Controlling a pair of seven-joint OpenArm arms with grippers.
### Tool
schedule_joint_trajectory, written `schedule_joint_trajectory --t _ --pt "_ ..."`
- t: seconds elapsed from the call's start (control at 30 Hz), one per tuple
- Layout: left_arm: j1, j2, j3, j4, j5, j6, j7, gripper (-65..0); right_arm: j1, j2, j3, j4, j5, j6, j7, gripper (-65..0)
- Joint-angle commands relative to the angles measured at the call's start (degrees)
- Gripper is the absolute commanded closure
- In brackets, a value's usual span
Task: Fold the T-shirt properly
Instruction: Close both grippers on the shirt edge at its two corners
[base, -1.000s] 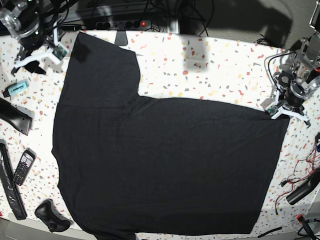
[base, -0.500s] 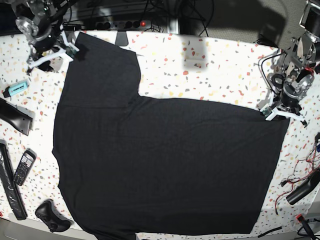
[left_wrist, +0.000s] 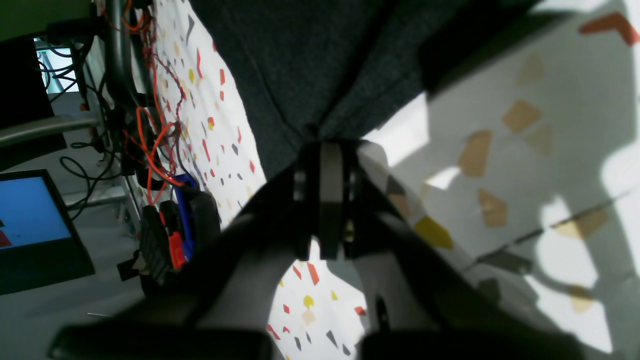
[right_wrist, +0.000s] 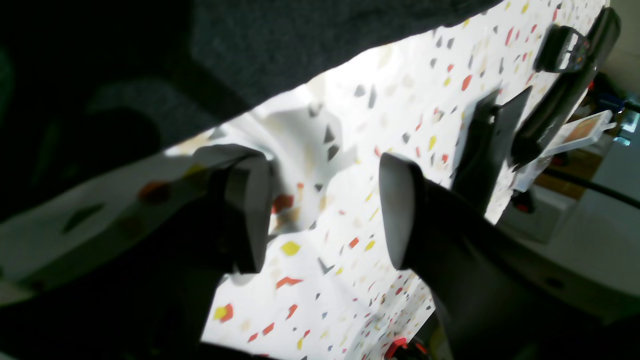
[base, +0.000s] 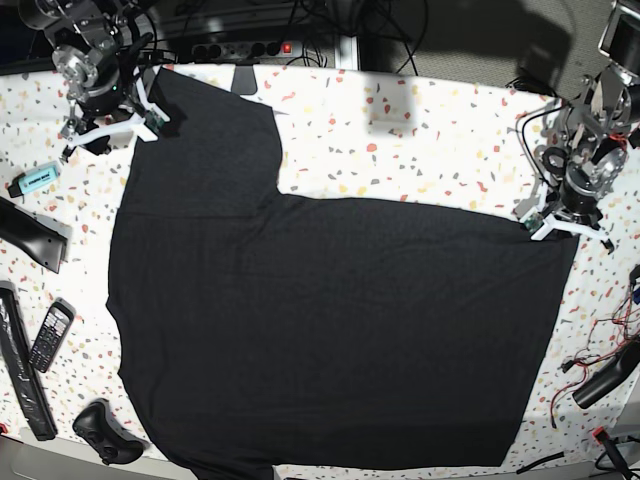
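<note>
Two claws frame one big black T-shirt (base: 330, 330), which lies flat on the speckled tabletop (base: 420, 130) and fills most of it, its long axis running across the base view from the hem at that view's right to the sleeve at the far left corner. Nearest the camera, the shirt's lower edge hangs at the tabletop's front. Farther back, the left claw (left_wrist: 324, 150) is pinched narrow on the hem corner, the cloth bunching straight into its tips, so this arm is already on the shirt. Farthest off, the right claw (right_wrist: 325, 210) stands wide with nothing between its fingers (right_wrist: 400, 210), the sleeve edge just beyond them; it is poised beside the sleeve corner, so the next move likely turns on closing that last gap. Against the earlier frames, the right arm has come down beside the sleeve, while the left has barely shifted at the hem.
</note>
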Motion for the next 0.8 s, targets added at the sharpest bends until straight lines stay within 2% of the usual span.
schedule_joint_trajectory --t 0.0,0.13,0.33,0.5,0.6,0.7,0.77 --pt "0.13 -0.35 0.15 0.11 -0.68 -1.27 0.24 0.0 2.34 0.55 0.72 -0.92 -1.27 -3.06 4.68 -33.8" --pt "0.13 -0.35 0.15 0.11 -0.7 -1.27 0.24 0.0 1.97 0.76 0.72 -0.9 -1.29 -3.43 2.73 -33.8" --pt "0.13 -0.35 0.15 0.09 -0.7 -1.11 0.22 0.0 -2.25 4.24 0.74 0.76 -4.37 -13.4 -1.36 -33.8" --pt "0.15 -0.35 0.15 0.11 -0.72 -1.11 0.22 0.0 -7.76 6.32 0.81 5.31 -8.81 -18.18 -3.5 -33.8" --pt "0.15 -0.35 0.15 0.09 -0.72 -1.11 0.22 0.0 -10.69 6.69 1.99 7.8 -10.03 -19.15 -4.33 -33.8" --pt "0.13 -0.35 0.15 0.09 -0.7 -1.11 0.2 0.0 -13.57 6.88 4.63 9.62 -10.67 -19.71 -4.09 -29.9" --pt "0.13 -0.35 0.15 0.09 -0.7 -1.11 0.17 0.0 -14.14 6.88 5.73 9.77 -9.88 -19.52 -3.13 -29.9"
